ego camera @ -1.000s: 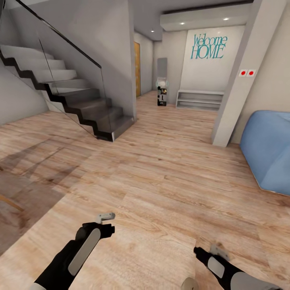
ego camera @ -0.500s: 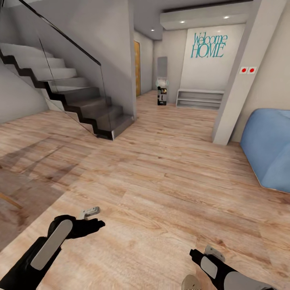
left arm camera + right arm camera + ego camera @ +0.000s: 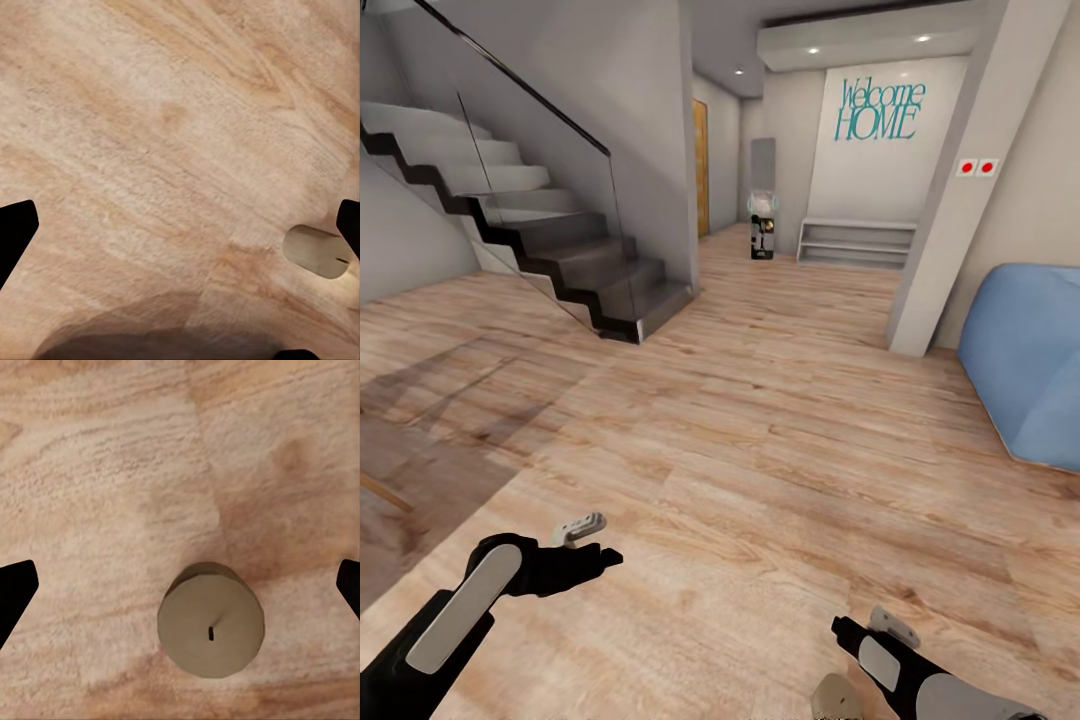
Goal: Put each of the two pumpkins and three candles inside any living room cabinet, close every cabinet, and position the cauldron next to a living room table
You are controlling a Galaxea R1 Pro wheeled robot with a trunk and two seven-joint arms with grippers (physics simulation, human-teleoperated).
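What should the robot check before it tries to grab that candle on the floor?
1. Candle in view of the right wrist camera: ok, it stands upright on the wood floor, wick on top.
2. Right gripper open: ok, its finger tips sit wide apart at the picture's edges.
3. Right gripper lined up over the candle: ok, the candle sits roughly midway between the finger tips.
4. Right gripper low enough to close on the candle: cannot tell.
5. Left gripper empty: ok, open over bare floor, holding nothing.
6. Cabinet ready to receive the candle: cannot tell; ahead are the stairs and a hallway.
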